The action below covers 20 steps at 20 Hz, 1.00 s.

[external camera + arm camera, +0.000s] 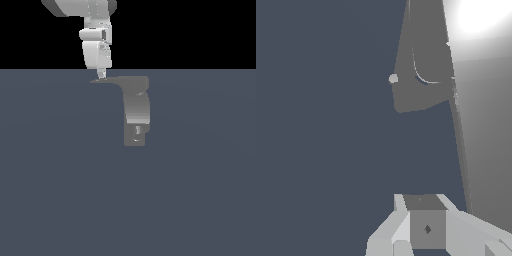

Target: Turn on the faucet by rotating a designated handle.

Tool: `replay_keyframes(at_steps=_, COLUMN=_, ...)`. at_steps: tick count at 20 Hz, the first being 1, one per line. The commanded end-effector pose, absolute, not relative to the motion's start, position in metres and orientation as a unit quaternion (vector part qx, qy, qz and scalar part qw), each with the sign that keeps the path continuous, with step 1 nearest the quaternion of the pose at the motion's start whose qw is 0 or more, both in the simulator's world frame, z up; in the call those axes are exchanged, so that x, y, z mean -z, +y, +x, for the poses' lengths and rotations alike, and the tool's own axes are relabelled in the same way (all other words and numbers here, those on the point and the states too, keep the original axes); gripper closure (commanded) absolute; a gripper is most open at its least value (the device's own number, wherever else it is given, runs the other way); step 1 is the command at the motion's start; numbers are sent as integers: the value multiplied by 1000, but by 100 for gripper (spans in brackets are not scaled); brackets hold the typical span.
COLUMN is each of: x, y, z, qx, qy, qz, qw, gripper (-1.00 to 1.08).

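In the exterior view the grey faucet (136, 107) stands with a curved body and a boxy end with a small round hole. Its handle (107, 80) is a thin flat dark blade sticking out from the top toward the exterior view's left and tapering to a point. My gripper (101, 75) comes down from above and its narrow tip rests at the blade near the pointed end. In the wrist view my gripper (426, 200) looks shut with nothing between the fingers, and grey parts of the faucet (423, 65) lie ahead. I cannot single out the handle there.
The faucet stands on a plain blue-grey floor (60, 190) that stretches all around it. The white arm (95, 45) hangs down from the top of the exterior view, above the handle's tip.
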<state>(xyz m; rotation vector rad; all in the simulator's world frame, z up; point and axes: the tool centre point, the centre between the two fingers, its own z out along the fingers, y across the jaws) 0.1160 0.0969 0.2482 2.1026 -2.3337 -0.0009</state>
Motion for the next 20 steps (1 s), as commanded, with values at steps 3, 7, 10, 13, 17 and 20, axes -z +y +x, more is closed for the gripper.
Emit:
replay_keyframes(at_steps=3, x=-248, y=99, z=105, qx=0, qy=-743, qz=669, qw=0, gripper=108)
replay_keyframes(at_steps=7, x=-248, y=100, z=95, qx=0, qy=-743, qz=669, qw=0, gripper=108)
replay_keyframes(at_steps=10, x=-248, y=102, z=88, qx=0, qy=-743, qz=669, qw=0, gripper=108)
replay_keyframes(at_steps=13, x=-248, y=103, z=80, qx=0, qy=-743, qz=669, qw=0, gripper=108)
replay_keyframes(at_steps=17, x=-248, y=105, z=70, qx=0, qy=-743, qz=669, qw=0, gripper=108)
replay_keyframes(at_steps=20, x=-248, y=106, z=62, qx=0, qy=-743, qz=669, qw=0, gripper=108)
